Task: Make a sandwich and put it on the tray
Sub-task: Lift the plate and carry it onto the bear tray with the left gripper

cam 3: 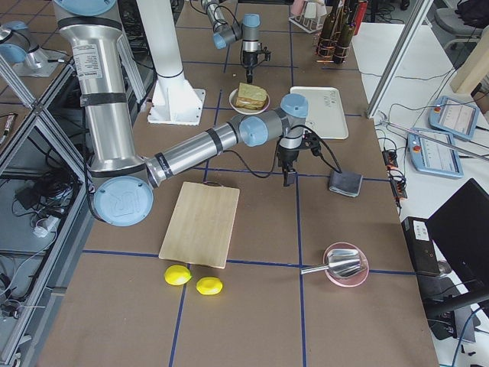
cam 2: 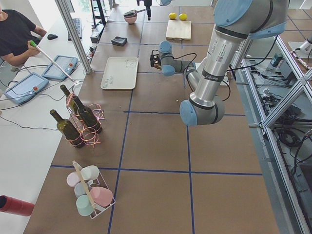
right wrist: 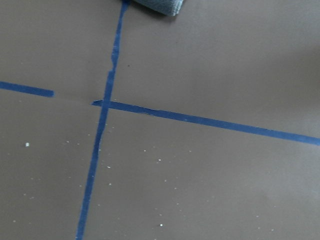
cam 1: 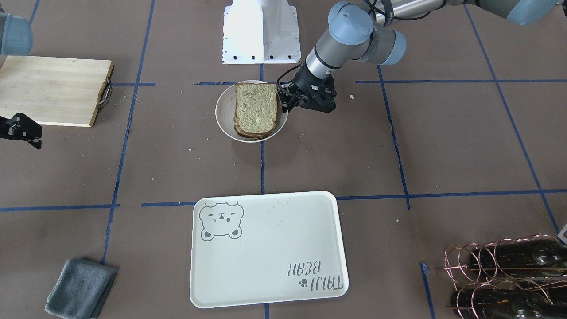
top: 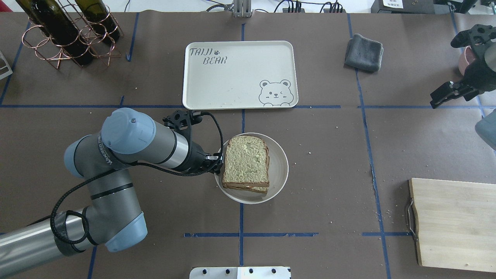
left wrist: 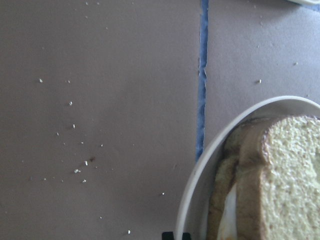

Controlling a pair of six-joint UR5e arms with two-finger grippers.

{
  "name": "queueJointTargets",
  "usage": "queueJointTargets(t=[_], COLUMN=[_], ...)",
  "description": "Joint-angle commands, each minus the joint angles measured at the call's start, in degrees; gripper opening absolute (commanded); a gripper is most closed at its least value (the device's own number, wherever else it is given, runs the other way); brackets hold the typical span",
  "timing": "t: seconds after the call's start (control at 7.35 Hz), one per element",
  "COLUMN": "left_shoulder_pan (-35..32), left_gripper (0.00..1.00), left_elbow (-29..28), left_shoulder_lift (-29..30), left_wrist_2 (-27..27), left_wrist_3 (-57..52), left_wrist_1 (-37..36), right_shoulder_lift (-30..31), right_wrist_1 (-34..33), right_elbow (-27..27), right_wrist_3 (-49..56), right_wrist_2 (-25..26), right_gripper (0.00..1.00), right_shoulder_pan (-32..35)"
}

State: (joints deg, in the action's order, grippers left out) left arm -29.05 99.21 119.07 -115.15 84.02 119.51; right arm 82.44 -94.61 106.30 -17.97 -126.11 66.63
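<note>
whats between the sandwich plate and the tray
Between plate and tray: only bare table cover with a blue tape line, seen in the overhead view.

Sandwich (top: 246, 164) sits on plate (top: 279, 166), mid-desk (top: 329, 155). Left end effector (top: 217, 162) at plate's left rim. Tray (top: 232, 77) beyond plate, away from robot. Board (top: 453, 224) well right of plate, nearer robot. Cloth (top: 364, 52) beyond-right, bottle rack (top: 66, 35) beyond-left.

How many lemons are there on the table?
2. One lemon lies just off the cutting board's end, the other lemon right beside it. None seems hidden.
</note>
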Motion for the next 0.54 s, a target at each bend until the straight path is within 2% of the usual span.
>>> queueJointTargets(t=[0.0,0.14,0.27,0.41], left_shoulder_pan=[-6.16,-8.80,-10.48,-11.28], left_gripper=[0.00,0.00,0.00,0.00], left_elbow=[-0.68,-1.21,-4.43,-11.25], left_shoulder_lift=[0.64,1.08,3.78,9.46], left_wrist_2=[-3.05,-3.06,-3.06,-3.06], left_wrist_3=[7.27,10.96,14.21,18.25], left_wrist_1=[0.11,0.02,-0.15,-0.07], right_shoulder_lift=[1.75,3.23,4.73,5.87], right_wrist_1=[0.04,0.13,0.48,0.39], right_elbow=[-4.41,-6.26,-8.37,-9.78], right_wrist_3=[9.05,12.75,17.31,21.62], right_wrist_2=[-4.30,-6.76,-7.74,-7.84], right_gripper=[1.00,1.00,1.00,1.00], right_shoulder_pan=[6.46,9.63,12.97,15.61])
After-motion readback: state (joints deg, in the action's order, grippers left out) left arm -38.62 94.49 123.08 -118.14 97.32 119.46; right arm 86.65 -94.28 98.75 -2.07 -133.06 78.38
